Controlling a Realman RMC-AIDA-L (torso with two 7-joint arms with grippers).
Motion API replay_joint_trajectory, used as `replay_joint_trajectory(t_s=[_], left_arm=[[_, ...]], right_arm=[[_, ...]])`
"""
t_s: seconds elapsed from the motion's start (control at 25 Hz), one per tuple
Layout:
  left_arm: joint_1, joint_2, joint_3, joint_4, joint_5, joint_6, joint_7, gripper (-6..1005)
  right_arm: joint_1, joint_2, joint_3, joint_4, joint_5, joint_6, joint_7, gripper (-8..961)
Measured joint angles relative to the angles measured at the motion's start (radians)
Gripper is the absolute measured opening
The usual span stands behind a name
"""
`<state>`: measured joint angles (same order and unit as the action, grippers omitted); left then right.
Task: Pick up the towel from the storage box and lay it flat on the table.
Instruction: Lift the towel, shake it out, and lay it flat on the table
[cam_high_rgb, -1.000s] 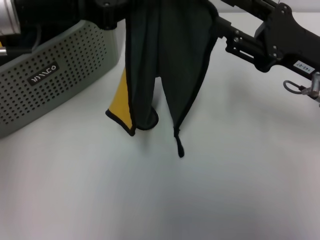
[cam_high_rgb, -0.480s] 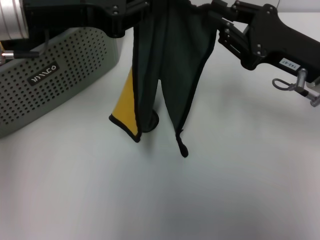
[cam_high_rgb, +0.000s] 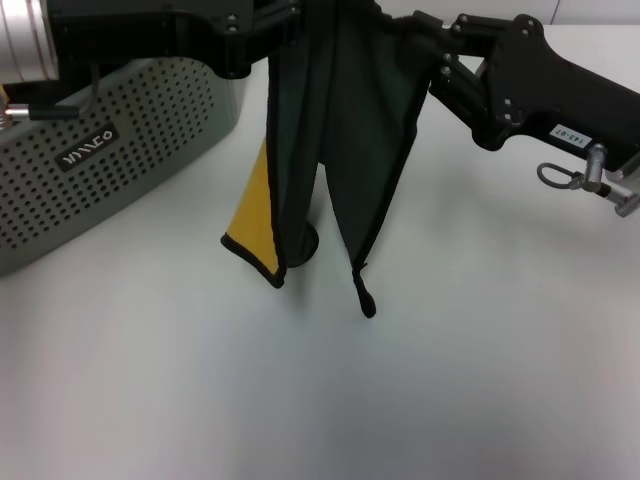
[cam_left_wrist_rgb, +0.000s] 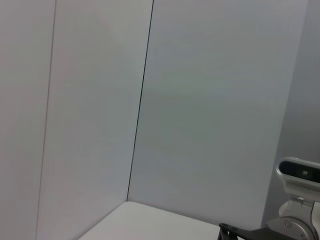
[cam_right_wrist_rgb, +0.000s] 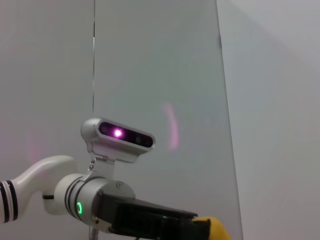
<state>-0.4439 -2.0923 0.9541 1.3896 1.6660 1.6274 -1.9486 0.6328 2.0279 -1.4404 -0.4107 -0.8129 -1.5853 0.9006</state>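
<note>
The towel (cam_high_rgb: 350, 150) hangs in folds above the table (cam_high_rgb: 450, 360), dark green-grey side out. Its yellow side (cam_high_rgb: 255, 205) shows at the lower left fold and its black loop (cam_high_rgb: 366, 298) dangles lowest. The lowest folds are at or just above the tabletop. My left gripper (cam_high_rgb: 275, 25) is shut on the towel's upper left edge. My right gripper (cam_high_rgb: 425, 50) is closing on its upper right edge. The storage box (cam_high_rgb: 110, 180), with its black label (cam_high_rgb: 87, 147), stands to the left. A bit of yellow towel (cam_right_wrist_rgb: 215, 227) shows in the right wrist view.
White tabletop stretches in front of and to the right of the hanging towel. The left arm's wrist camera (cam_right_wrist_rgb: 120, 135) shows in the right wrist view, and the right arm's wrist camera (cam_left_wrist_rgb: 300, 172) in the left wrist view, both against plain walls.
My right gripper has moved left, closer to the left one, and the left arm has shifted right. The towel has shifted a little to the right and sagged slightly.
</note>
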Motion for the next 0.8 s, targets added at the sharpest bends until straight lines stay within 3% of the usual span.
replay_joint_trajectory(t_s=[0.2,0.32,0.68,0.8], left_arm=[[-0.003,0.002,0.000,-0.026,0.001,0.000,0.000,24],[-0.004,0.006,0.000,-0.045,0.004,0.002,0.003,25],[0.006,0.004,0.000,-0.116,0.014,0.007,0.049,63],[0.010,0.004,0.000,-0.151,0.015,0.007,0.072,82]], right_arm=[[-0.008,0.000,-0.003,-0.002,-0.008,-0.007,-0.021,124],[-0.014,-0.001,-0.007,-0.010,-0.008,-0.003,-0.026,10],[-0.030,-0.014,-0.029,-0.100,-0.010,0.021,-0.008,15],[-0.045,-0.035,-0.028,-0.209,-0.029,0.067,0.046,17]])
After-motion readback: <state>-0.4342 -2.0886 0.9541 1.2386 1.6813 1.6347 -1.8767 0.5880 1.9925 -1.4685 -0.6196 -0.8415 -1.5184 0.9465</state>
